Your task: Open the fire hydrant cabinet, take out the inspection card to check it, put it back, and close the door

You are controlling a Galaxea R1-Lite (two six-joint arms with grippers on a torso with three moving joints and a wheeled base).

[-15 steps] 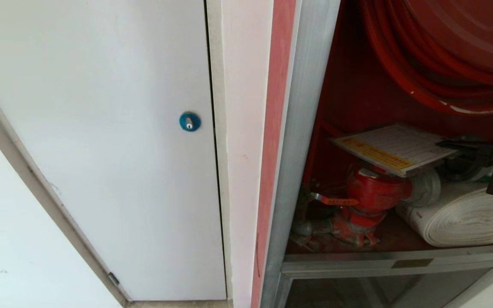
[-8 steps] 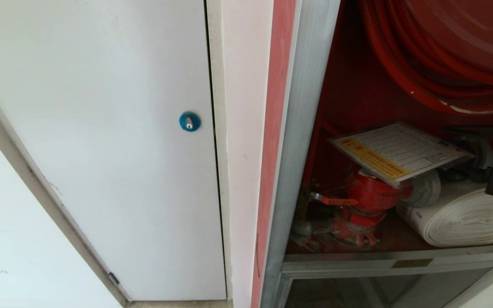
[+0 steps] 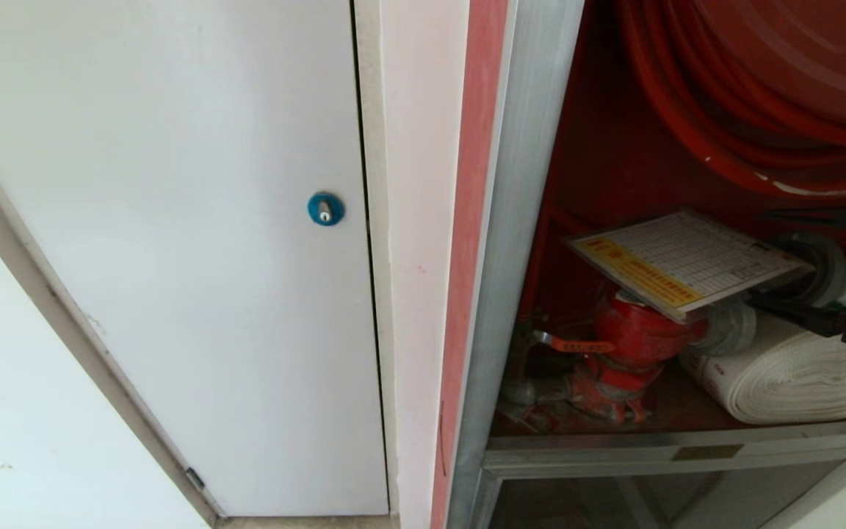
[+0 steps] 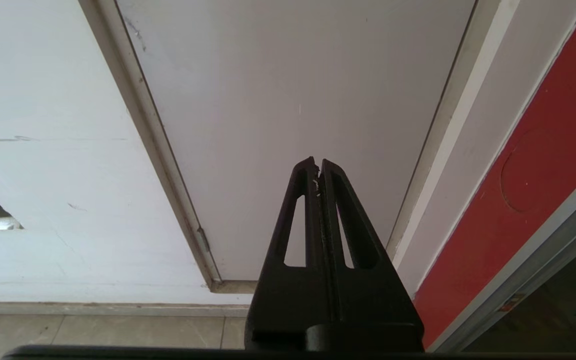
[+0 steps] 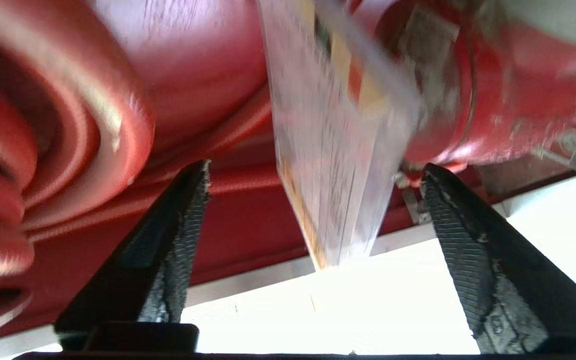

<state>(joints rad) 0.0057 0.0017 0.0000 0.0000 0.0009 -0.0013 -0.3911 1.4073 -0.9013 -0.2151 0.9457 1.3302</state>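
Inside the fire hydrant cabinet (image 3: 533, 220), head view, the inspection card (image 3: 687, 261) lies flat atop the red valve (image 3: 636, 334), its yellow strip's writing too small to read; the right gripper (image 3: 812, 257) has its jaws spread wide above and below the card's right edge. Left wrist view: left gripper (image 4: 318, 167), jaws pressed together, faces a white panel (image 4: 293, 100). Right wrist view: the card stands between the parted jaws, touching neither.

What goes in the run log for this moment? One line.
phase: card returned | right gripper: open, card between jaws, unclamped | inspection card: resting on red valve | left gripper: shut, idle
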